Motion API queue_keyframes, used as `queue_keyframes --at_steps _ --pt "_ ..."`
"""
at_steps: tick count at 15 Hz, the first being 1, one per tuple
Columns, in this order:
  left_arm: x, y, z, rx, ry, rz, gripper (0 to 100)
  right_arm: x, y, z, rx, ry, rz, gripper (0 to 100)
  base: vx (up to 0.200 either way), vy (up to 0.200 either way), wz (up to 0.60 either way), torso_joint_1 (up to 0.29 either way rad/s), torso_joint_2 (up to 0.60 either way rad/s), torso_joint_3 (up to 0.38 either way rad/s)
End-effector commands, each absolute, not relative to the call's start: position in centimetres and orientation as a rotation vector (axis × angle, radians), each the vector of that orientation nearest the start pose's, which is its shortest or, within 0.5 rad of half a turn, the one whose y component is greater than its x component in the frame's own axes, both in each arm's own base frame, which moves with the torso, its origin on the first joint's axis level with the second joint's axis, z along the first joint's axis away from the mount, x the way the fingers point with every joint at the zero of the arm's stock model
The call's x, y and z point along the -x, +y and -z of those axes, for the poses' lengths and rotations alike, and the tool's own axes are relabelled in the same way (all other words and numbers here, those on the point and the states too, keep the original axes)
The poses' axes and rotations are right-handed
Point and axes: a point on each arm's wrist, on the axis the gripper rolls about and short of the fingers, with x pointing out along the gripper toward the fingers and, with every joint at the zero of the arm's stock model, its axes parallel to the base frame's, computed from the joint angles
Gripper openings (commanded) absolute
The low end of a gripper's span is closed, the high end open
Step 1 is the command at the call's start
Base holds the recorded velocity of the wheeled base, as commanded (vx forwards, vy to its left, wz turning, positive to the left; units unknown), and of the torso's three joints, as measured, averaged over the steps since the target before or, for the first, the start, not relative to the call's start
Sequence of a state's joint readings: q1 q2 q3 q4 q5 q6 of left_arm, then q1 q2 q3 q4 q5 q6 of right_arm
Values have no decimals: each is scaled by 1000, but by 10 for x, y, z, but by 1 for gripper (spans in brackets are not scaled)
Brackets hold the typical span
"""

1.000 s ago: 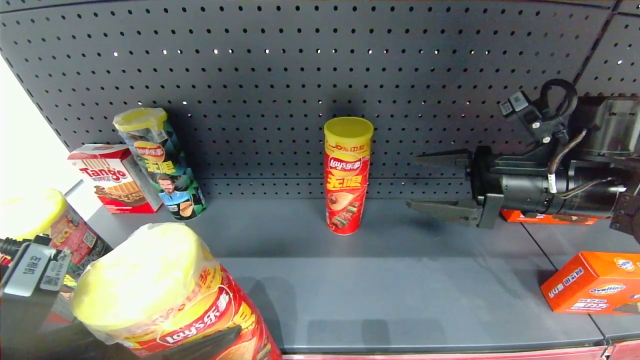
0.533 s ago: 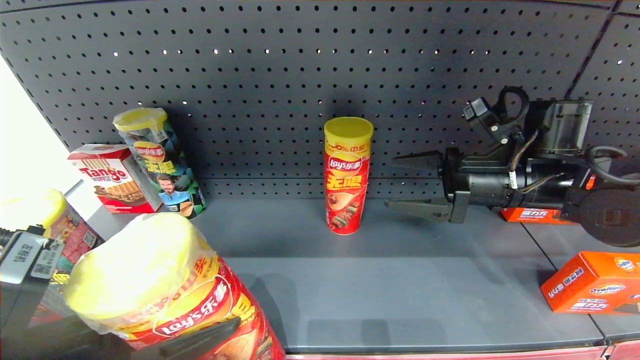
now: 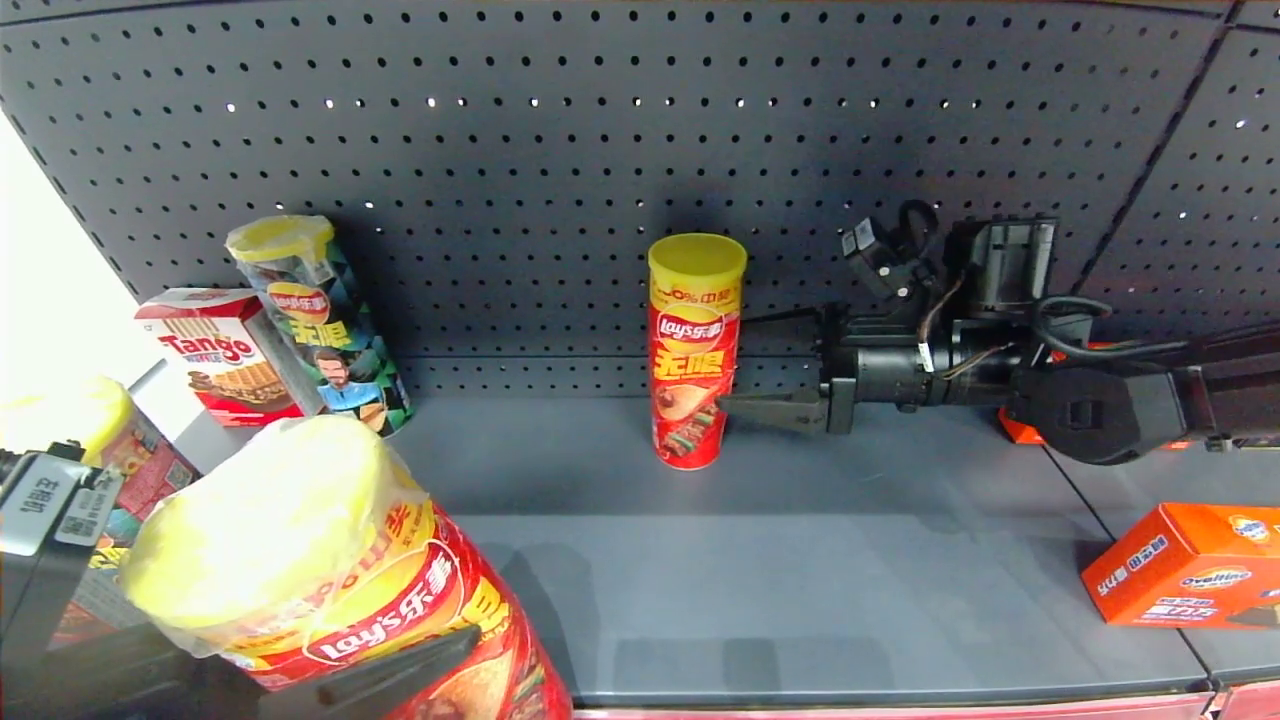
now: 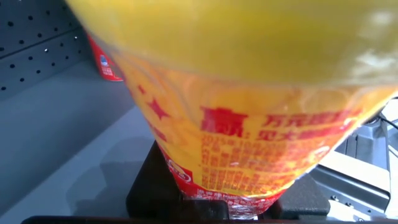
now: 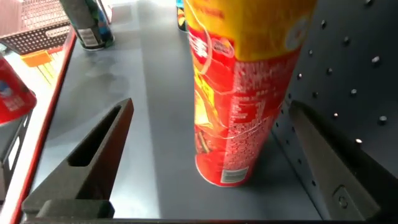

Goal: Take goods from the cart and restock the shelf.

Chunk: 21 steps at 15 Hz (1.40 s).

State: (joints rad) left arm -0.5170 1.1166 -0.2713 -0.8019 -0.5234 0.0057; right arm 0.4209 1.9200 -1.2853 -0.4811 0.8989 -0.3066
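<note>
My right gripper (image 3: 742, 362) stands open around the red can (image 3: 693, 360) at the shelf's (image 3: 800, 560) back edge; my left gripper (image 3: 380, 675) clamps a second can (image 3: 300, 560).

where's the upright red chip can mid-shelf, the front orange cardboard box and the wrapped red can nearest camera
upright red chip can (image 3: 693, 370), head view, label
front orange cardboard box (image 3: 1175, 578), head view, printed face
wrapped red can (image 3: 400, 605), head view, label

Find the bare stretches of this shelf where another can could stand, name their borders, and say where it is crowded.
Widest: the shelf front, between the held can and the orange box. Also the back, between the dark can and the red can. Crowded: around the red can, straddled by the open right gripper, and the wafer box corner.
</note>
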Motion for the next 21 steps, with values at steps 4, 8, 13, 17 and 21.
queue_keyframes --at_steps 4,8,13,17,21 --pt "-119 -75 -186 -5 39 1014 0 -359 181 -206 211 -11 -1344 100 0 0 0 0 0 0" --pt "-119 -75 -186 -5 39 1009 0 -368 197 -191 211 -9 -1369 100 0 0 0 0 0 0" --pt "-119 -75 -185 -5 40 1003 0 -381 211 -182 211 -12 -1378 100 0 0 0 0 0 0" --pt "-119 -75 -185 -5 40 1005 0 -388 216 -178 210 -19 -1383 100 0 0 0 0 0 0" --pt "-120 -75 -185 -5 40 1005 0 -387 216 -182 212 -26 -1367 0 0 0 0 0 0 0"
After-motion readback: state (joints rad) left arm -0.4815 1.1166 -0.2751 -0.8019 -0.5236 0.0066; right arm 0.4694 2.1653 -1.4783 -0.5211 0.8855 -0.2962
